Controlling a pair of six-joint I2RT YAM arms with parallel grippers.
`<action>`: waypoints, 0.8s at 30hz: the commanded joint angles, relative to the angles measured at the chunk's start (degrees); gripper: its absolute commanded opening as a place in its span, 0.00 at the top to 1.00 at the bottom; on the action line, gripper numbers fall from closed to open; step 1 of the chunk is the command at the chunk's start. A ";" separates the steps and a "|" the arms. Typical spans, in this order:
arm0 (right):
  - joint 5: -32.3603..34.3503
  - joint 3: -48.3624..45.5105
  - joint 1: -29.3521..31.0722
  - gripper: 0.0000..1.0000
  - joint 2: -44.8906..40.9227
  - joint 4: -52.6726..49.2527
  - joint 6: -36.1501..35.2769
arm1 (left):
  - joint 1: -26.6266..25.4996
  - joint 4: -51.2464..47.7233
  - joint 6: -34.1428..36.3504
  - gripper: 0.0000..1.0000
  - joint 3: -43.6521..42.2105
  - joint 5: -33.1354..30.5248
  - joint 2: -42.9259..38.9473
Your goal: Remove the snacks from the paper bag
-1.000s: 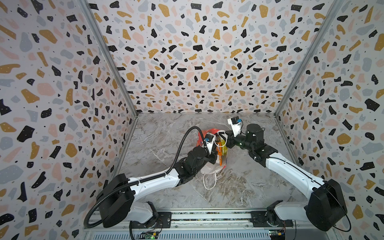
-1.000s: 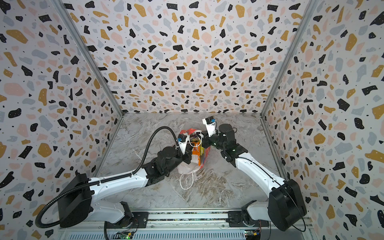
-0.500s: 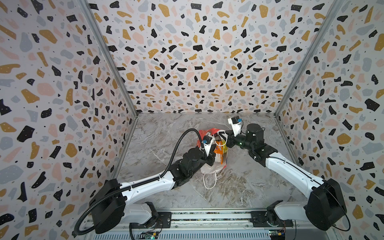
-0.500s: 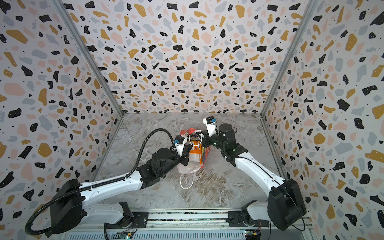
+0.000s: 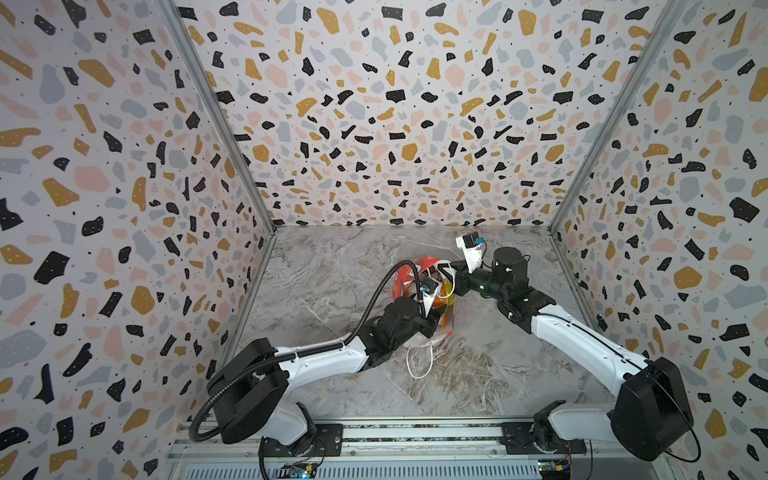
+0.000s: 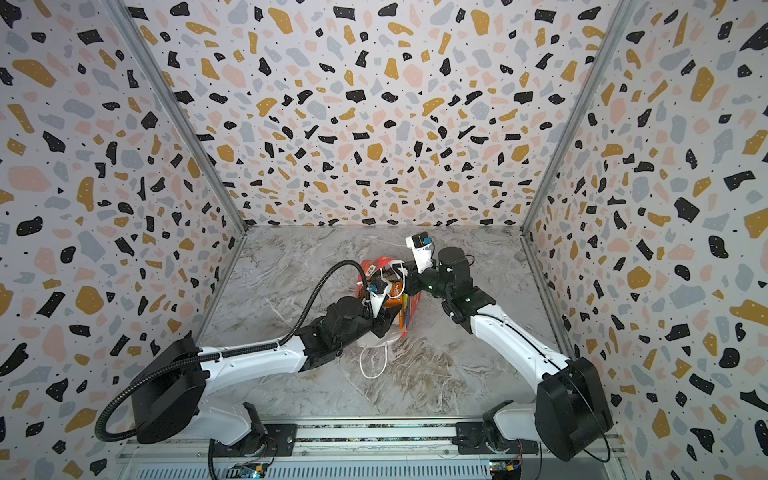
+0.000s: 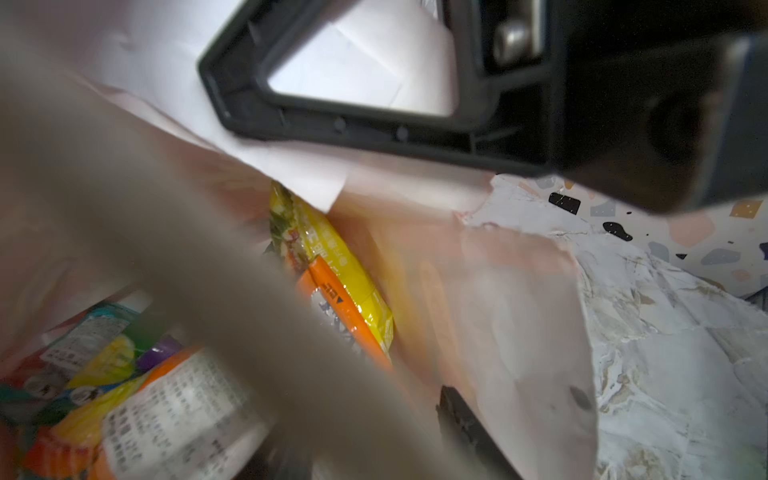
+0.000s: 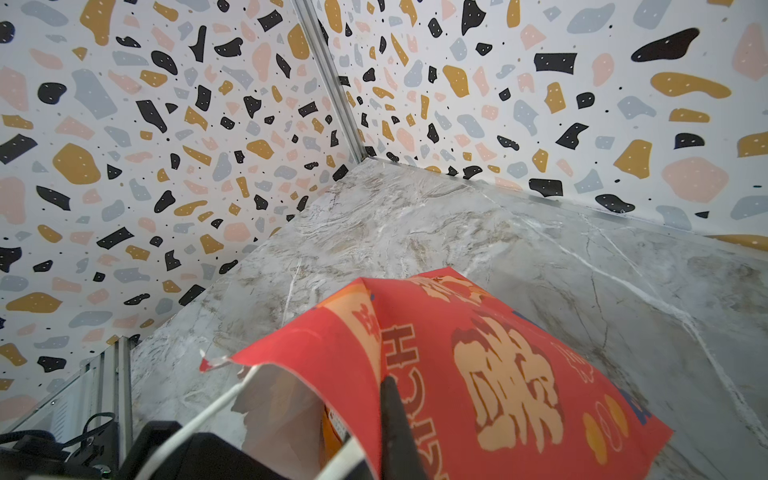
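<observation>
The paper bag sits near the centre of the counter, and the snacks are seen lying inside it. The left arm is stretched low from 7 o'clock. Its left tool is dipped into the bag's mouth at the 6 o'clock rim. In the left wrist view its jaws are seen standing apart, with the white inner wall between them and nothing clamped. The right arm is reached in from 4 o'clock with the wrist bent. The right tool is closed on the bag's rim at 1 o'clock, one finger laid on the red outer face. A white cord handle is trailed on the counter at 6 o'clock of the bag. A black cable is arched past the bag's 9 o'clock side. In the left wrist view some packets are hidden by a blurred grey band that cannot be identified.
</observation>
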 commanded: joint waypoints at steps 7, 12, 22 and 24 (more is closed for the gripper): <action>-0.74 0.57 -0.48 1.00 -2.85 3.14 -1.07 | 0.45 5.44 1.02 0.40 3.43 -4.32 2.01; -0.66 1.28 -0.49 1.00 -2.95 2.82 -0.62 | 0.53 5.48 0.46 0.42 4.96 -9.16 4.88; -1.09 1.09 -0.59 1.00 -2.62 3.96 -0.44 | 1.02 4.41 0.78 0.55 8.01 -13.54 11.31; -1.31 1.04 -0.53 1.00 -2.58 4.01 -0.41 | 1.19 4.56 0.56 0.70 8.18 -12.91 12.30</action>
